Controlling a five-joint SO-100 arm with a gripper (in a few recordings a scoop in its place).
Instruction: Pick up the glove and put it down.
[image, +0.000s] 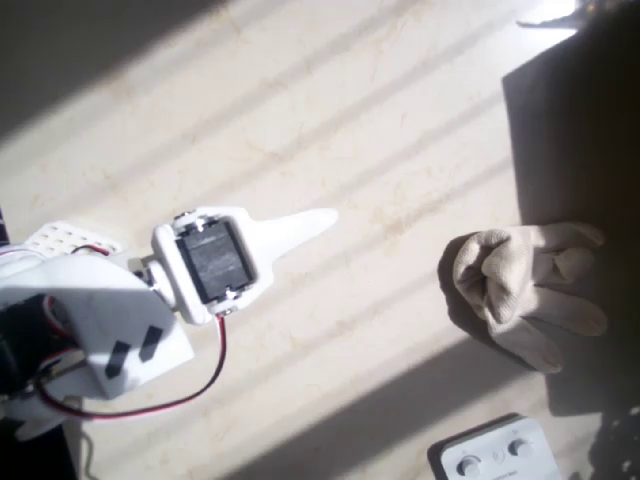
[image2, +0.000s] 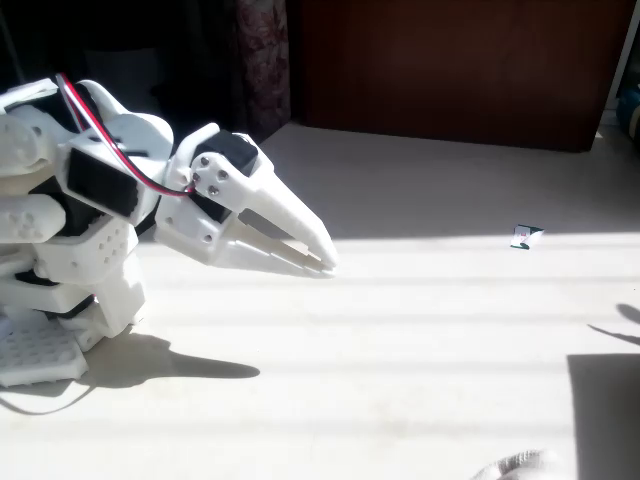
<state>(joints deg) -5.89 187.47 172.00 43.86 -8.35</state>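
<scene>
The white arm (image: 100, 330) is seen at the left in the overhead view, with its tool (image: 320, 220) pointed to the right over the pale, sunlit tabletop (image: 330, 130). In the fixed view the tool (image2: 322, 255) is angled downward, its tips close above the tabletop (image2: 420, 340), and its fingers are fully shut; nothing is held. A red wire (image: 200, 385) is looped from the arm's body to the tool's base.

The glove (image: 525, 290) is found at the right in the overhead view, well apart from the tool, crumpled on the tabletop at the edge of a dark shadow, its thick fingers pointed right. In the fixed view just a sliver of the glove (image2: 515, 466) is seen at the bottom edge.

A white box (image: 495, 455) with two knobs is placed below the glove in the overhead view. A small card (image2: 524, 237) is seen on the far right in the fixed view.
</scene>
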